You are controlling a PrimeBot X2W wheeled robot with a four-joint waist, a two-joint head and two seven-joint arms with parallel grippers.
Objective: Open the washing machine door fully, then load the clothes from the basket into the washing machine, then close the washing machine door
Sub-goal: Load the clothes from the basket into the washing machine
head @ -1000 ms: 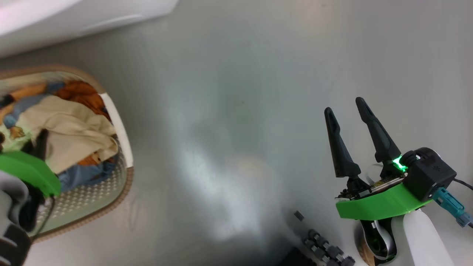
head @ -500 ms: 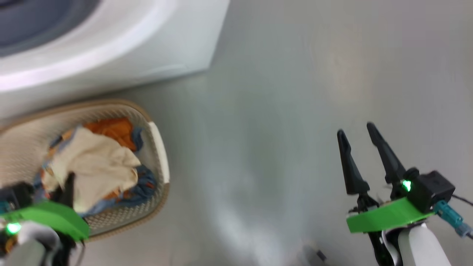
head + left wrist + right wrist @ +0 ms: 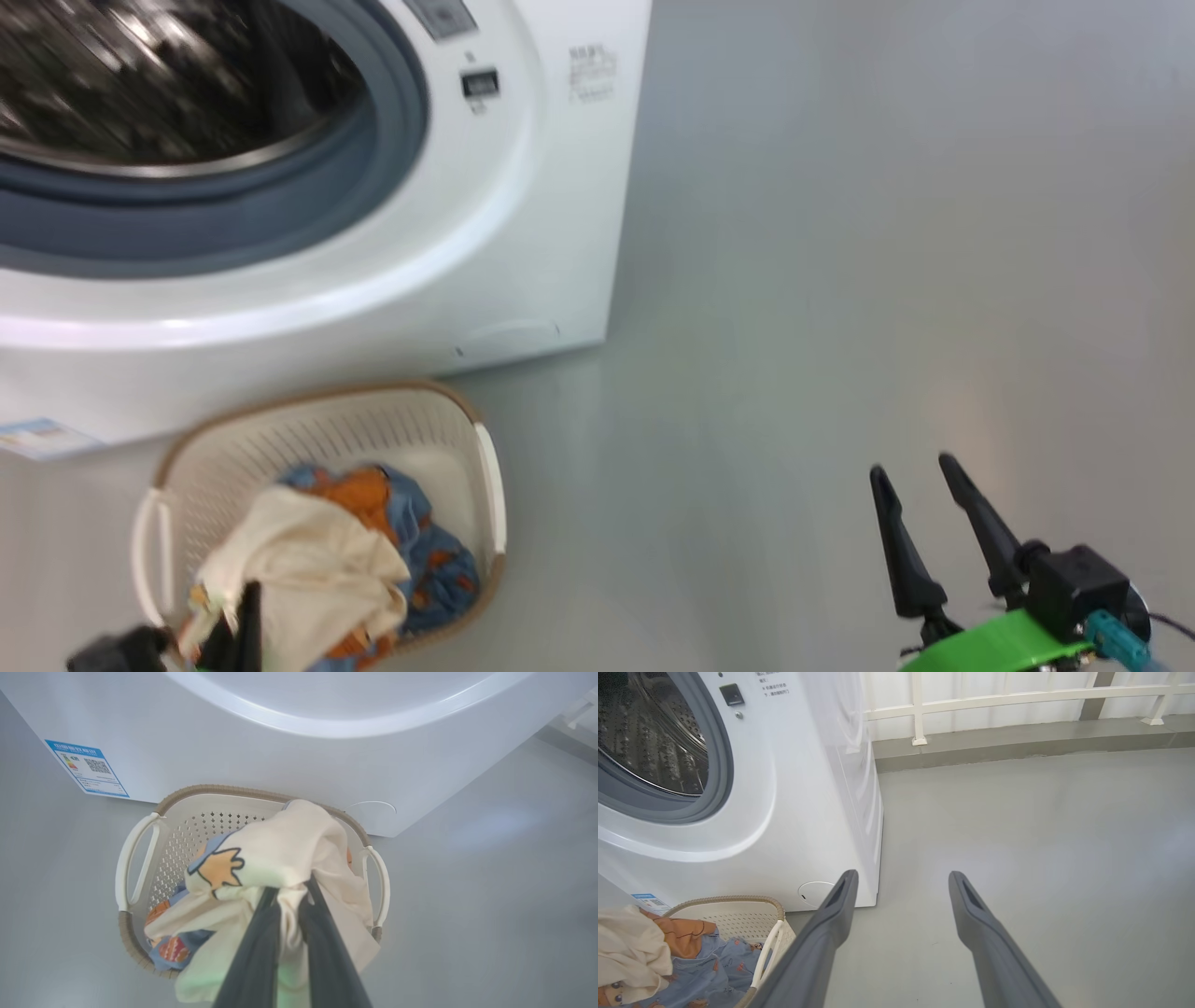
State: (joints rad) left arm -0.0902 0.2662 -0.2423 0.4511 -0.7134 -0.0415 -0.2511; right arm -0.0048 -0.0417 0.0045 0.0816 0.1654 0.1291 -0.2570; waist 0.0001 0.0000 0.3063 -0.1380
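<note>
My left gripper point(image 3: 289, 889) is shut on the cream-white garment point(image 3: 280, 849), bunched up over the basket point(image 3: 140, 849). Blue printed clothes point(image 3: 439, 569) lie beneath it in the basket point(image 3: 327, 429). In the head view the left gripper point(image 3: 245, 607) sits at the bottom edge against that cloth. The washing machine point(image 3: 523, 233) stands right behind the basket, with its grey gasket point(image 3: 187, 224) and steel drum point(image 3: 649, 742) uncovered. The washing machine door is out of view. My right gripper point(image 3: 913, 469) hangs open over bare floor to the right, its fingers point(image 3: 902, 876) holding nothing.
A blue label sticker point(image 3: 87, 767) is on the machine's lower front. A white railing point(image 3: 1017, 697) and a low kerb run along the back. Grey floor point(image 3: 840, 280) spreads to the right of the machine and basket.
The head camera has tilted up, so the machine's open drum has come into the picture and both grippers sit lower. The left gripper stays shut on the cream garment.
</note>
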